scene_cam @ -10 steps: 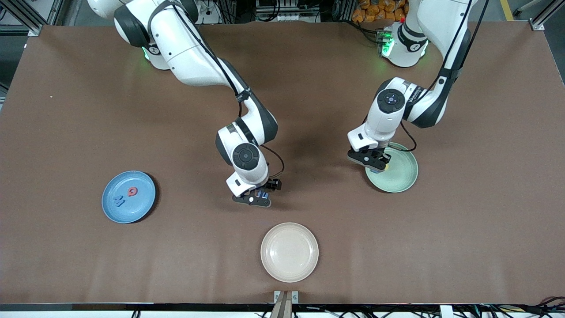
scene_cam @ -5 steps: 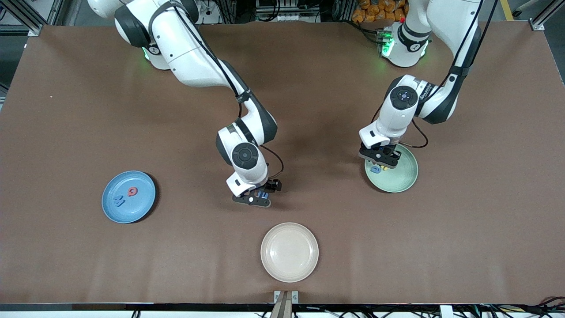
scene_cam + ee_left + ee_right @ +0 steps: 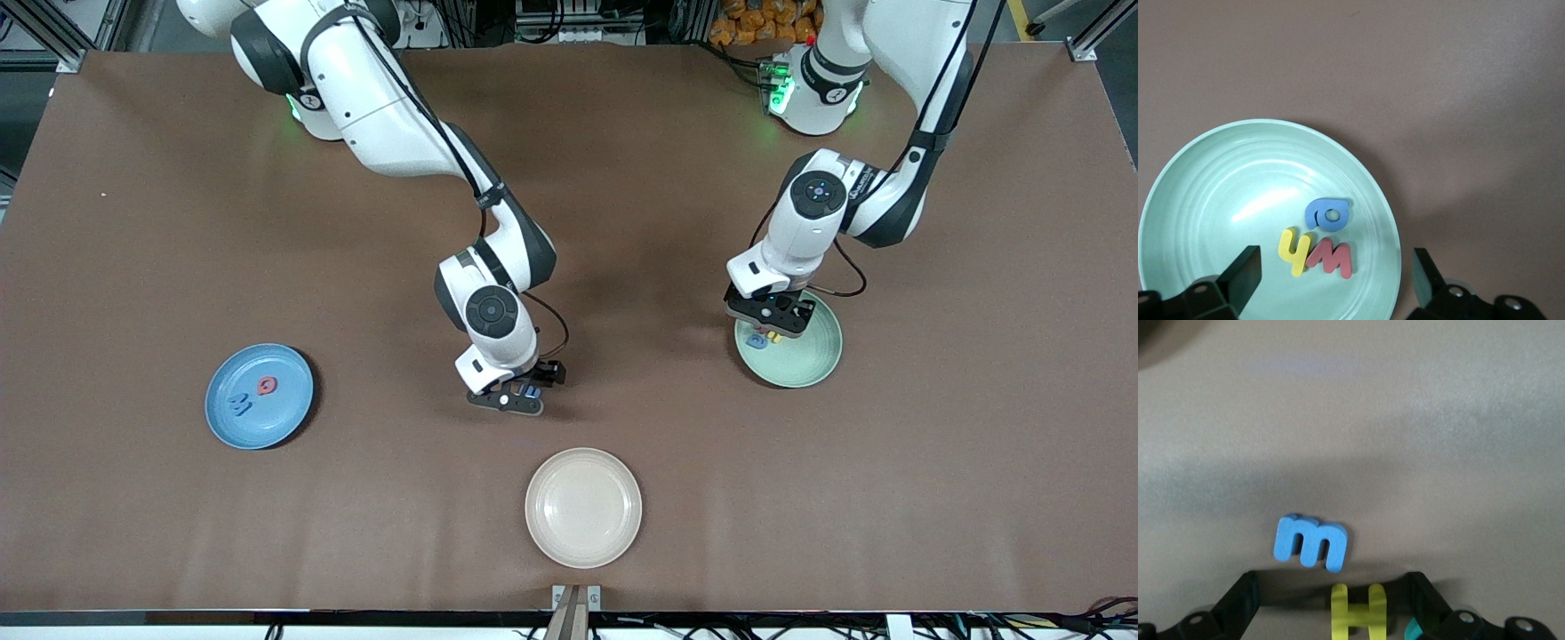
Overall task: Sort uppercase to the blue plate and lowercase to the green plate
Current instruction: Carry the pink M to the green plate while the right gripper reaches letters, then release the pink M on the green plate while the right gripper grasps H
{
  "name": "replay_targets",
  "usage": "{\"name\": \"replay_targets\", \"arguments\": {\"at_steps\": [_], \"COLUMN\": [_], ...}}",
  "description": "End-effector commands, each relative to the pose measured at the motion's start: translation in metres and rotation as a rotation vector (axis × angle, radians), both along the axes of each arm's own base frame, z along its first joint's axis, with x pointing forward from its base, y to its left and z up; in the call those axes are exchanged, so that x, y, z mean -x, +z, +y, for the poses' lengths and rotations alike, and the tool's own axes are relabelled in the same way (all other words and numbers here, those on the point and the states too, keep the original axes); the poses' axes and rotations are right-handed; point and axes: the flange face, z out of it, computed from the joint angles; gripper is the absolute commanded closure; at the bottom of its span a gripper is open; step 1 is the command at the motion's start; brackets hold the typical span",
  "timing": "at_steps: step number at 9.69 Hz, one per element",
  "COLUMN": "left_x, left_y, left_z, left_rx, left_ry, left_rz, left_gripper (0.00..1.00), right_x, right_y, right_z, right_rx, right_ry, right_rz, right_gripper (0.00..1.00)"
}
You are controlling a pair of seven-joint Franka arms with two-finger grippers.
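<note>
Progress looks more than half: the blue plate (image 3: 259, 396) holds two capitals, red Q (image 3: 266, 386) and blue M (image 3: 238, 406); the green plate (image 3: 1218, 173) holds three small letters, a (image 3: 1328, 214), h (image 3: 1294, 250), w (image 3: 1331, 257). Left on the table are rounded m (image 3: 1310, 542), yellow H (image 3: 1359, 611) and a teal piece (image 3: 1411, 629), probably R. The left gripper (image 3: 1331, 280) hangs over the green plate, jaws spread and empty. The right gripper (image 3: 1331, 603) is over the three loose letters, jaws also spread.

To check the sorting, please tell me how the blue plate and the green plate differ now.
The blue plate holds two letters, red and blue; the green plate holds three: blue, yellow, red. The blue plate has no gripper over it; the open left gripper hangs over the green plate. Both are round, rimmed and alike in size.
</note>
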Motion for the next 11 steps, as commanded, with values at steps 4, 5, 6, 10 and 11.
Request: {"name": "replay_targets", "arguments": {"at_steps": [4,5,6,10,11], "left_x": [-0.016,-0.022,-0.029,-0.033,-0.035], "left_y": [0.003,0.001,0.000,0.004,0.005], "left_z": [-0.086,-0.107,-0.122,-0.132,-0.131], "left_rx": [0.102,0.121,0.137,0.151,0.153], "left_ry": [0.179,0.193,0.210,0.240,0.243], "left_rz": [-0.054,-0.064,-0.075,-0.084,-0.087], "left_gripper": [0.00,0.00,0.00,0.00,0.00], "right_x": [0.018,0.017,0.016,0.019,0.019], "right_y": [0.002,0.005,0.005,0.005,0.007], "right_z": [-0.001,-0.001,-0.001,0.003,0.004], "right_rx": [-0.006,-0.008,-0.008,-0.007,-0.007], "right_ry": [-0.009,-0.006,-0.004,-0.004,0.000], "right_rz": [0.040,0.035,0.033,0.033,0.031], "right_gripper": [0.00,0.00,0.00,1.00,1.00]}}
